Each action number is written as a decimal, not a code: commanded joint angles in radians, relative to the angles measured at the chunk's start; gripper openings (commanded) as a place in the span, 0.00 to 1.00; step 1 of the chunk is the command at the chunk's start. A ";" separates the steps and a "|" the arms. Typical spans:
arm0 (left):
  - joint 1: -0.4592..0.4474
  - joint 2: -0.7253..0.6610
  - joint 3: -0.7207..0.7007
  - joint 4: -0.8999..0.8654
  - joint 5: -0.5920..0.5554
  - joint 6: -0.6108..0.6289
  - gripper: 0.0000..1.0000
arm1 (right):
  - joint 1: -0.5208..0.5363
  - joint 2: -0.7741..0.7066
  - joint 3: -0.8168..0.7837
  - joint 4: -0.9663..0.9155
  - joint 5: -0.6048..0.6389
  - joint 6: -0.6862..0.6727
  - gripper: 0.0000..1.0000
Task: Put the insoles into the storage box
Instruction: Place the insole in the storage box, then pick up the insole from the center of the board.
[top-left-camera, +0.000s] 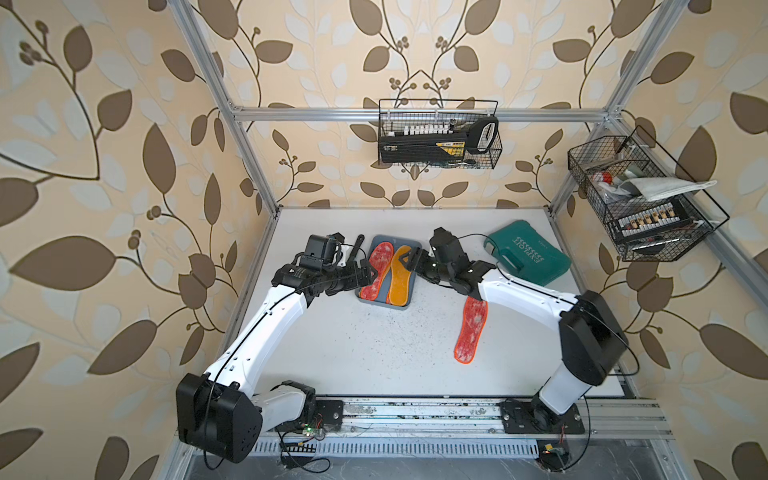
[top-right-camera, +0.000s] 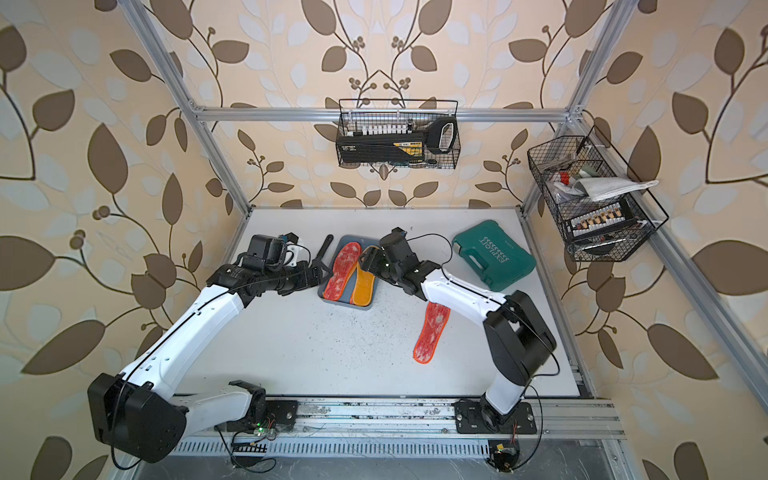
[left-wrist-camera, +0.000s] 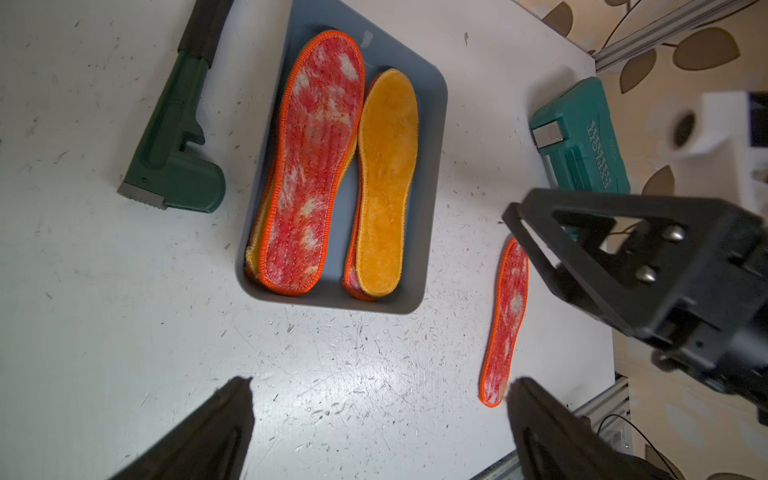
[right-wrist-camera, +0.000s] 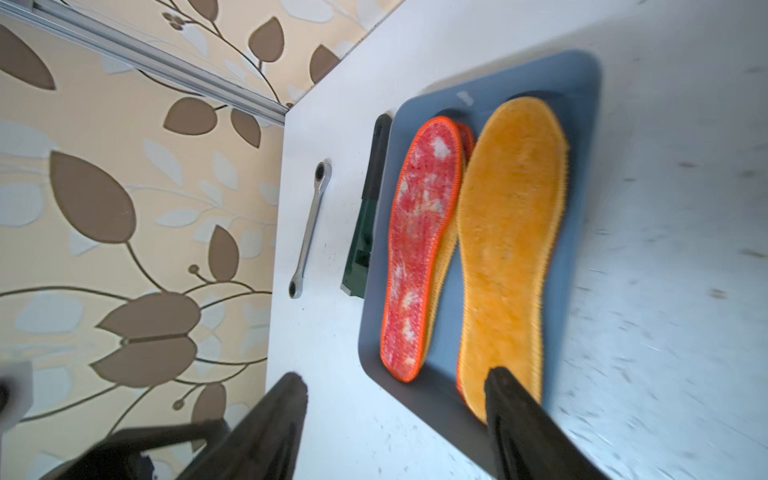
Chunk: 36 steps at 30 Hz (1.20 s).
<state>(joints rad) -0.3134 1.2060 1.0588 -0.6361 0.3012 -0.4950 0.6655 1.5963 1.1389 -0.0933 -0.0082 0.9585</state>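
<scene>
The storage box (top-left-camera: 385, 307), a shallow blue-grey tray, sits at the back middle of the table. In it lie two short stacks of insoles. One is topped by a mottled red-white insole (top-left-camera: 376, 270) (left-wrist-camera: 316, 158), the other by a yellow-orange insole (top-left-camera: 400, 278) (right-wrist-camera: 511, 232). Another red-white insole (top-left-camera: 471, 330) (left-wrist-camera: 507, 316) lies flat on the table right of the box, partly under my right arm. My right gripper (right-wrist-camera: 397, 376) (top-left-camera: 413, 262) hangs open at the box's right side, holding nothing. By the box's left edge my left gripper (left-wrist-camera: 380, 382) is wide open and empty.
A green pipe wrench (left-wrist-camera: 174, 141) and a steel ratchet wrench (right-wrist-camera: 309, 228) lie left of the box. A teal tool case (top-left-camera: 525, 257) stands at the back right. Wire baskets (top-left-camera: 438, 137) (top-left-camera: 640, 199) hang on the back and right frame.
</scene>
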 joint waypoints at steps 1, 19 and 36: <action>0.008 0.007 0.003 0.016 0.039 0.024 0.99 | 0.002 -0.154 -0.097 -0.196 0.146 -0.161 0.75; -0.002 0.071 -0.018 0.130 0.160 -0.042 0.99 | -0.114 -0.478 -0.475 -0.541 0.250 -0.146 0.73; -0.030 0.112 -0.006 0.145 0.185 -0.049 0.99 | -0.073 -0.244 -0.513 -0.383 0.239 -0.106 0.53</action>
<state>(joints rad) -0.3321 1.3178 1.0420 -0.5125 0.4561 -0.5335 0.5869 1.3296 0.6403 -0.5072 0.2173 0.8429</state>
